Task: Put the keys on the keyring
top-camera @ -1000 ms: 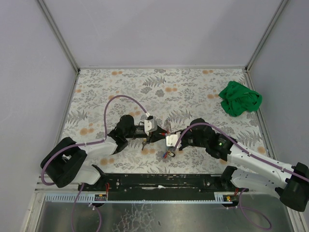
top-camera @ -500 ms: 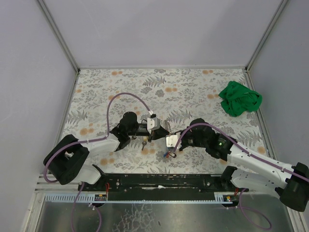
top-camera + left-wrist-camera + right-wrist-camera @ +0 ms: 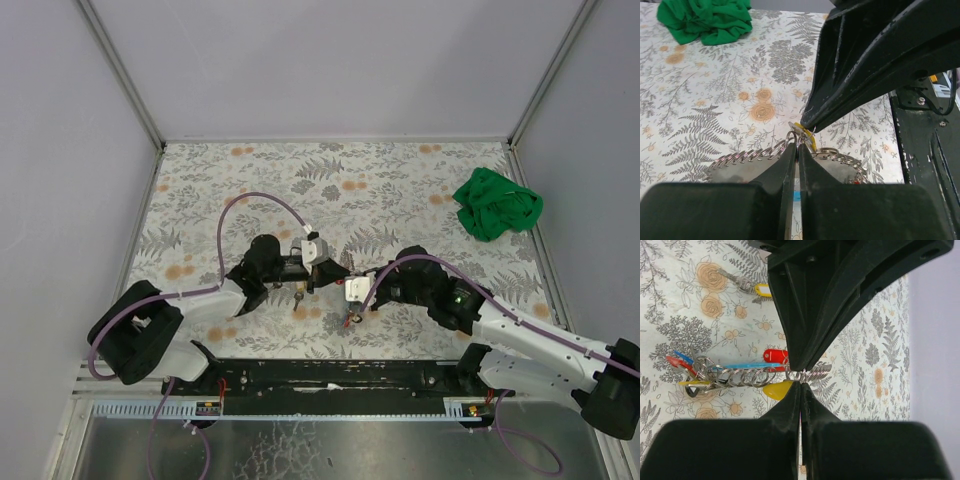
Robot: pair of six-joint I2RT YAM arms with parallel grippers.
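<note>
My two grippers meet tip to tip above the middle of the table. The left gripper (image 3: 335, 271) (image 3: 797, 144) is shut, pinching a steel ring of the keyring (image 3: 742, 159), a long chain of linked rings. The right gripper (image 3: 351, 290) (image 3: 800, 383) is shut on a ring of the same keyring (image 3: 747, 376) from the opposite side. A yellow-capped key (image 3: 776, 389) hangs from the chain beside the right fingertips, and also shows in the left wrist view as a yellow key (image 3: 809, 136). Another key with a yellow cap (image 3: 759, 289) lies loose on the table.
Red (image 3: 775, 356) and blue (image 3: 747, 365) tags hang with the chain, with more coloured tags at its far end (image 3: 682, 363). A crumpled green cloth (image 3: 497, 205) (image 3: 705, 20) lies at the back right. The floral mat (image 3: 250, 180) covers the table.
The left gripper has barely moved at the right gripper's tips and closed on a ring. The right gripper has not moved, staying shut.
</note>
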